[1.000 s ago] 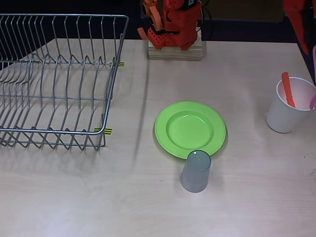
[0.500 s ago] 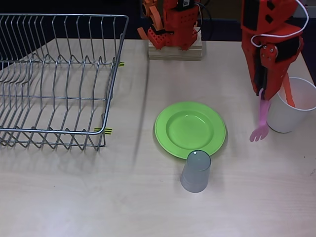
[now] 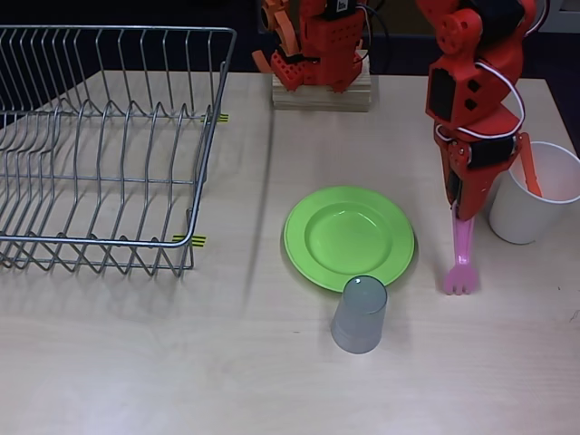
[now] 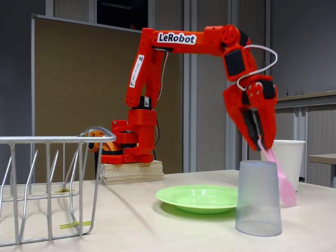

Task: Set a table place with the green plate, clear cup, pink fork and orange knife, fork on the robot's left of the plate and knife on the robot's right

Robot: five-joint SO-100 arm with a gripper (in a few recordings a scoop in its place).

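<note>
While pinching the pink fork (image 3: 460,256) by its handle end, hangs just beside the green plate (image 3: 349,237) on the right side of the overhead view: gripper (image 3: 465,214), jaws pressed together on the handle, tines pointing down and toward the camera.

Largest first:
- Wire dish rack (image 3: 100,145): thin shiny metal rods, open grid, far left, well apart from everything else.
- Pale wood-grain table (image 3: 136,353): smooth, matte, likely slippery under light plastic.
- Green plate: round, glossy lime plastic with a wide rim, flat on the table at centre.
- White paper cup (image 3: 530,195): opaque, tapered, upright at the right edge, just beside the gripper; holds the orange knife (image 3: 528,167), slim and standing on end.
- Clear cup (image 3: 360,314): frosted translucent tumbler, apparently upside down, touching or overlapping the plate's near rim.
- Pink fork: small, thin, translucent plastic, short tines.

Risks, as a judgement:
- Could bounce or skid on release from this height, being so light, and end up skewed or on the plate rim.
- Could knock the paper cup over with the wrist during lowering or retreat, given how near it stands.
- Cannot tell whether the tines touch the table.
</note>
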